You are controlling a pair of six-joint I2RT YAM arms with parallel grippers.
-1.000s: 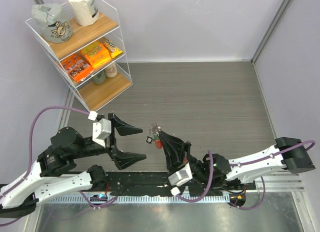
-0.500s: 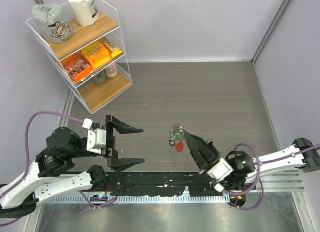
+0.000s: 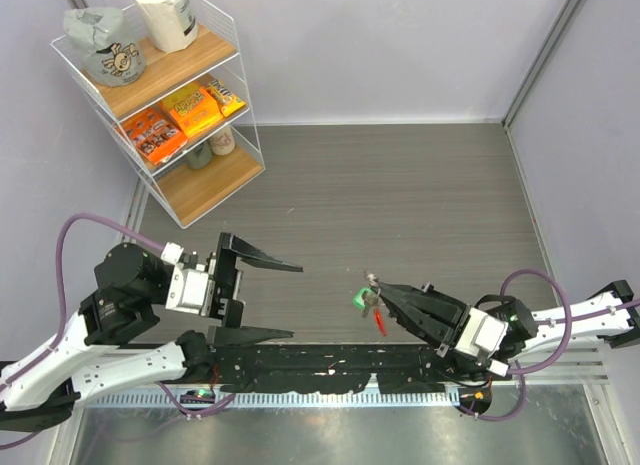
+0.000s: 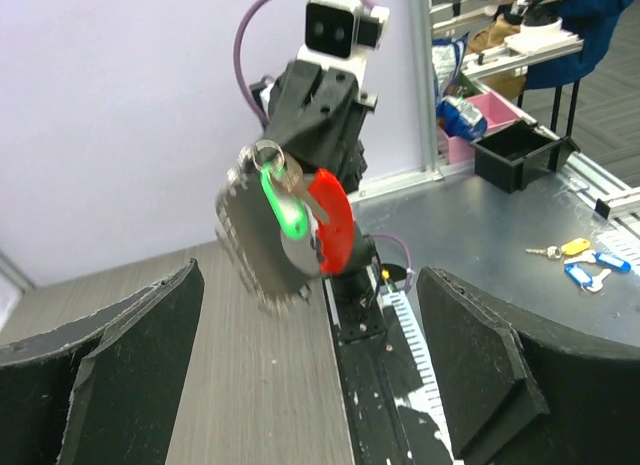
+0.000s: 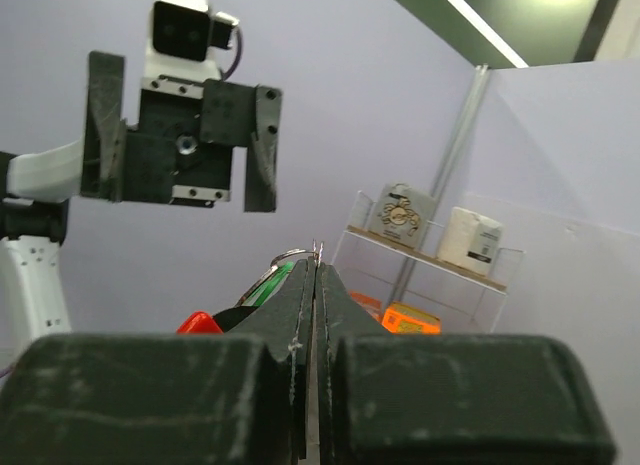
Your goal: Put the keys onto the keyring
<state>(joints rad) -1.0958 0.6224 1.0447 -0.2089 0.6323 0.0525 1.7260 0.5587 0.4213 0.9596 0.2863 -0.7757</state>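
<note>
My right gripper [image 3: 376, 287] is shut on the keyring [image 3: 372, 282] and holds it above the table near the front rail. A bright green key [image 3: 359, 301] and a red key [image 3: 379, 322] hang from it. In the right wrist view the jaws [image 5: 316, 257] pinch the silvery ring [image 5: 288, 254], with the green key [image 5: 276, 283], a dark piece [image 5: 236, 313] and the red key [image 5: 200, 323] to their left. I cannot tell whether the dark piece is the black key. My left gripper [image 3: 294, 300] is wide open and empty, facing the keyring from the left. Its view shows the green key [image 4: 284, 201] and the red key [image 4: 334, 231].
A white wire shelf [image 3: 160, 95] with snack packs stands at the back left. The black base rail [image 3: 330, 363] runs along the near edge. In the left wrist view, spare yellow and blue keys [image 4: 583, 265] lie on a metal bench beyond the table.
My right gripper has swung right and toward the near edge, carrying the keyring away from the left gripper. The left gripper has shifted slightly and stays open.
</note>
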